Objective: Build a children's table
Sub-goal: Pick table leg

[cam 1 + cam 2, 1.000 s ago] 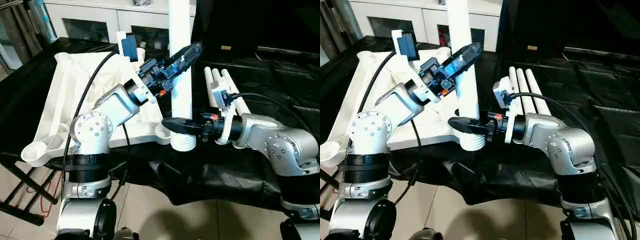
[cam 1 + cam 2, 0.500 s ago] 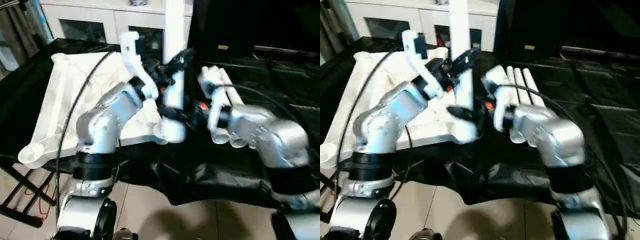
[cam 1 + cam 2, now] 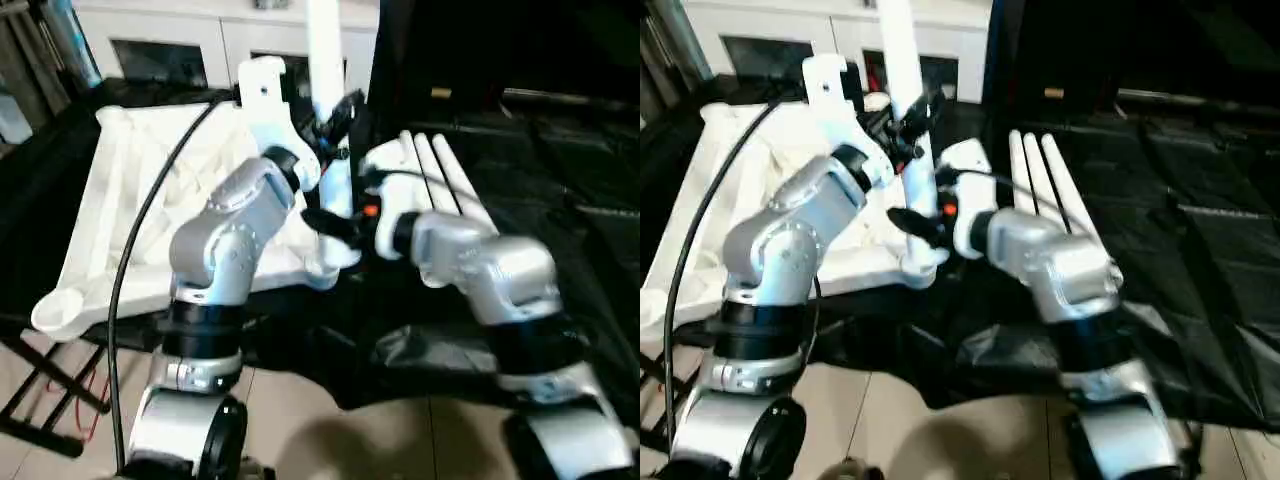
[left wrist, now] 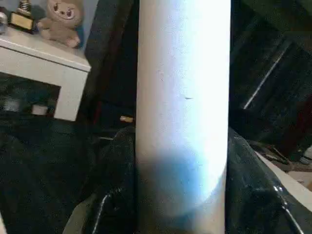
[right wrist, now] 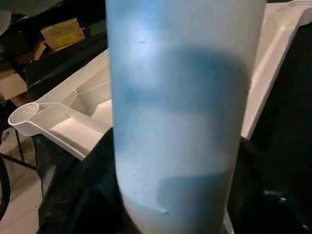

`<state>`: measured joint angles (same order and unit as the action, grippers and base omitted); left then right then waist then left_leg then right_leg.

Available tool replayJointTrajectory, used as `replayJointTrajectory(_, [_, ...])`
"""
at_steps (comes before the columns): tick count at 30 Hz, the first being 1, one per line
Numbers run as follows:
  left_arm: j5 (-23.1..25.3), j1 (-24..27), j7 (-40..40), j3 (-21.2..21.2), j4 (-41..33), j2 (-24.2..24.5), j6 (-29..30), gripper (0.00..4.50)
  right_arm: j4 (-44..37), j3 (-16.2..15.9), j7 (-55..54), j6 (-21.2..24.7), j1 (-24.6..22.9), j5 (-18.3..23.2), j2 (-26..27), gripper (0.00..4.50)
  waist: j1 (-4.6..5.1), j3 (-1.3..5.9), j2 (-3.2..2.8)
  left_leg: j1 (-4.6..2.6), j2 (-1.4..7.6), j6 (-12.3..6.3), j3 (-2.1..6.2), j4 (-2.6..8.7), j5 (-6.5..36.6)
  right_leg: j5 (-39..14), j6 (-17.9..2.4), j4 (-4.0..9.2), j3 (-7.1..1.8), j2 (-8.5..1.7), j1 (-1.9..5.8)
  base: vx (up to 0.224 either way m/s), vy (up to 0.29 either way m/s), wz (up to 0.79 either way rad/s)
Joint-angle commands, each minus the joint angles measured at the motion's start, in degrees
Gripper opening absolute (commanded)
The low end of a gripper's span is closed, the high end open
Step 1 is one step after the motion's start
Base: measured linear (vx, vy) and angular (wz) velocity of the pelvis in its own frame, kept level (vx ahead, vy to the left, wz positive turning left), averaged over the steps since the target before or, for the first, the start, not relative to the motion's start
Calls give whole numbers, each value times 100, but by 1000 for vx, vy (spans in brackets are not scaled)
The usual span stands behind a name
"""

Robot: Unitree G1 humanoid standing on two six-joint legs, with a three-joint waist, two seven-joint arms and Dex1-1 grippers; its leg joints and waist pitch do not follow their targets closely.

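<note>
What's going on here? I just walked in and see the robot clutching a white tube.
The robot is building a children's table. The tabletop lies underside up on the black-covered bench. Both grippers are on one leg, which stands upright at the near corner socket: the left gripper higher, the right gripper near its base. Three spare legs lie beside the tabletop.
</note>
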<state>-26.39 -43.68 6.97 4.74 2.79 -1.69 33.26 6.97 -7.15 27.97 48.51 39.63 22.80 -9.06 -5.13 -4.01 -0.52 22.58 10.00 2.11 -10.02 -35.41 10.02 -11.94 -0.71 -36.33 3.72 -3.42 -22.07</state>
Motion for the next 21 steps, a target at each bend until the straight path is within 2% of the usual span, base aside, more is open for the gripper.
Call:
replayJointTrajectory(1, [47, -153, -73, 10, -60, -17, -50, 185, 1, 107, -66, 22, 31, -74, -76, 234, 22, 476, 24, -138, 316, 122, 121, 394, 544, -216, -1149, 396, -326, -486, 283, 0, 0, 0])
replayJointTrajectory(4, [93, -152, -101, 13, -29, -10, -86, 185, -49, 107, -41, 40, 3, -65, -94, 223, 24, 480, 29, -126, 314, 87, 123, 393, 480, -76, -1153, 383, -322, -489, 293, 0, 0, 0])
replayJointTrajectory(6, [94, -147, -93, 5, -11, -4, -106, 185, -52, 112, -27, 32, -8, -56, -121, 204, 28, 476, 26, -127, 313, 88, 118, 392, 518, -134, -1164, 392, -323, -497, 293, 0, 0, 0])
replayJointTrajectory(9, [24, -122, 46, -14, -26, 7, -32, 185, -70, 117, 66, 3, -24, -32, -155, 198, 32, 475, 34, -129, 315, 93, 120, 395, 539, -186, -1164, 394, -324, -496, 294, 0, 0, 0])
replayJointTrajectory(10, [-39, -116, 90, 16, -31, -18, -30, 241, -102, 118, 131, 1, -39, -1, -182, 198, 29, 476, 41, -131, 315, 86, 117, 393, 534, -199, -1160, 398, -324, -497, 292, 0, 0, 0])
replayJointTrajectory(13, [-151, -117, 157, 93, -19, -64, -69, 268, -195, 122, 291, 0, -83, 80, -250, 197, 15, 472, 49, -133, 317, 76, 113, 393, 549, -223, -1167, 402, -325, -496, 294, 0, 0, 0])
replayJointTrajectory(17, [-642, -86, 790, 180, -19, 34, 105, 301, -496, 210, 971, -38, -246, 477, -473, 197, -6, 472, 60, -120, 306, -14, 107, 385, 511, -232, -1172, 404, -326, -507, 305, 0, 0, 0])
replayJointTrajectory(21, [-1180, 15, 1359, 314, -55, 81, 371, 301, -905, 452, 1743, 41, -440, 1100, -675, 197, -11, 474, 51, -120, 316, -106, 110, 378, 535, -212, -1264, 394, -314, -507, 305, 0, 0, 0])
